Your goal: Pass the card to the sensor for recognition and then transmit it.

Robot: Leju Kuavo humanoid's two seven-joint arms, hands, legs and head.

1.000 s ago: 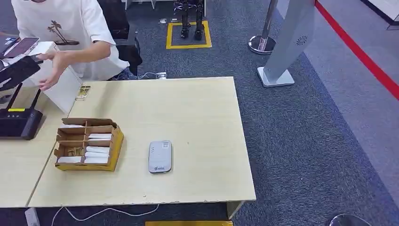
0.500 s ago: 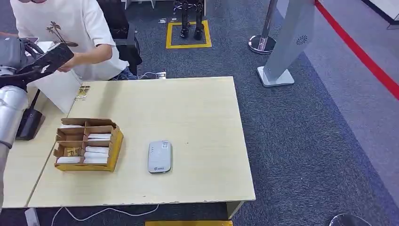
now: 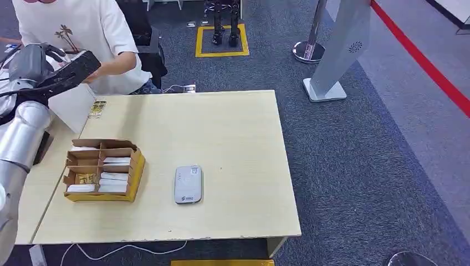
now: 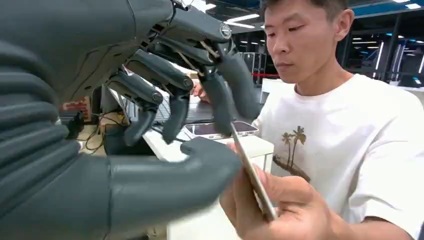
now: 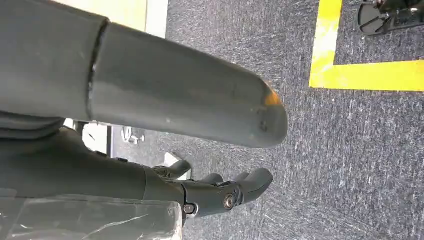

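1. Head view: pale wood-grain table (image 3: 233,127) on speckled dark grey carpet, with a flat, rounded-rectangle grey-white sensor (image 3: 188,184) lying near the front edge, long axis running front to back. Small marks on its face, too small to read.
2. Beside the sensor, well apart: brown cardboard box (image 3: 136,166) split into compartments, holding white card stacks and one yellowish pile.
3. At the far left corner: left hand (image 3: 62,70), dark and ribbed on a silver arm, raised toward a person in a white T-shirt (image 3: 88,22) printed with a palm-tree motif.
4. Left wrist view: card (image 4: 252,177) seen edge-on as a thin, stiff, pale sliver, off the table, gripped by the person's hand (image 4: 285,210). Long axis slanting, one end up among the dark fingers (image 4: 220,102), the other down in the person's palm. No print legible.
5. Smooth grey thumb tip right against the card's face; cannot tell whether the left hand actually pinches it.
6. Right wrist view: right hand (image 5: 165,187) hanging over the carpet, fingers loosely curved and well apart from the thumb, holding nothing.
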